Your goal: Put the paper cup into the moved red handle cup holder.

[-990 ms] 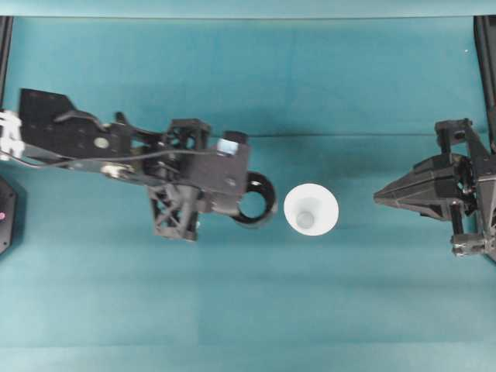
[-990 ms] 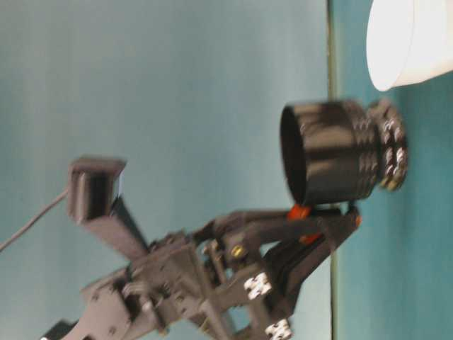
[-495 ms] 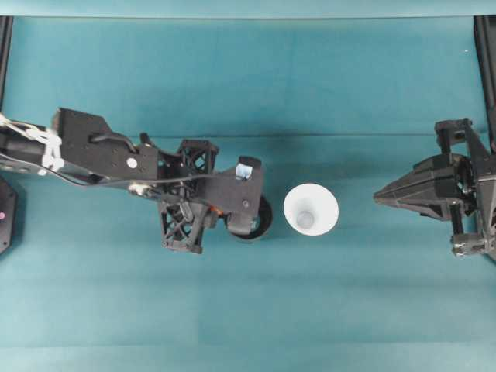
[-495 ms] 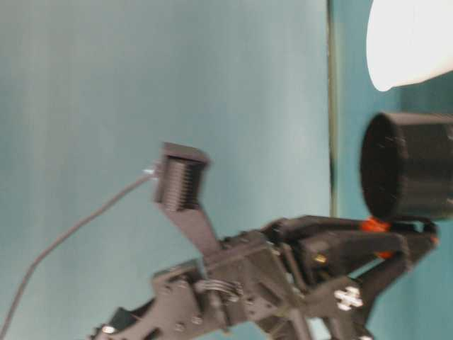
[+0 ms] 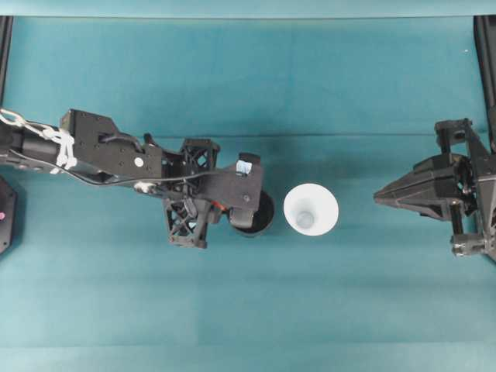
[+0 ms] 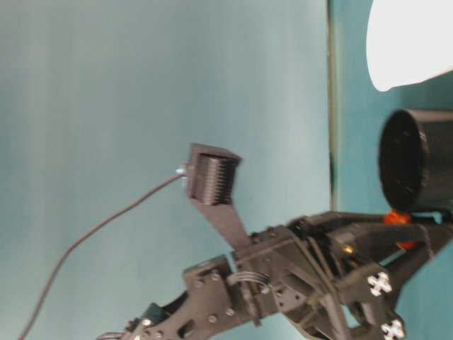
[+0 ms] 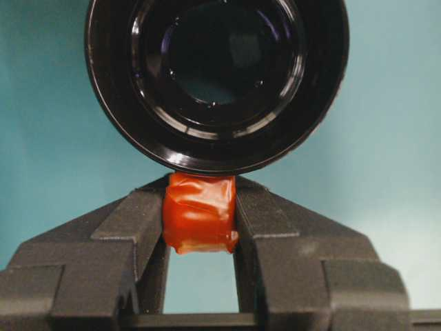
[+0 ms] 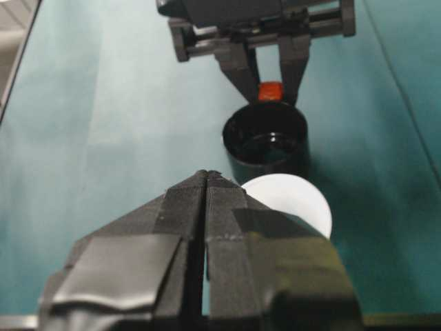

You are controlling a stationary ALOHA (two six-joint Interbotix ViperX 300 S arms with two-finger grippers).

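The red handle cup holder (image 5: 261, 218) is a glossy black round cup, upright and low over the teal table, just left of the paper cup (image 5: 311, 209). My left gripper (image 7: 200, 215) is shut on the holder's orange-red handle tab (image 7: 200, 212), one finger on each side. The white paper cup stands upright, mouth up, a small gap from the holder (image 8: 265, 141). In the right wrist view the cup (image 8: 296, 203) lies just beyond my right gripper (image 8: 207, 181), which is shut and holds nothing. In the overhead view that gripper (image 5: 380, 198) sits a short way right of the cup.
The teal table (image 5: 248, 310) is bare in front of and behind the two cups. Black frame rails run along the far left (image 5: 5, 46) and far right (image 5: 487, 54) edges. A dark object (image 5: 6, 213) sits at the left edge.
The left gripper has brought the holder down from a raised, upright pose to near the table. The paper cup and right arm have not moved.
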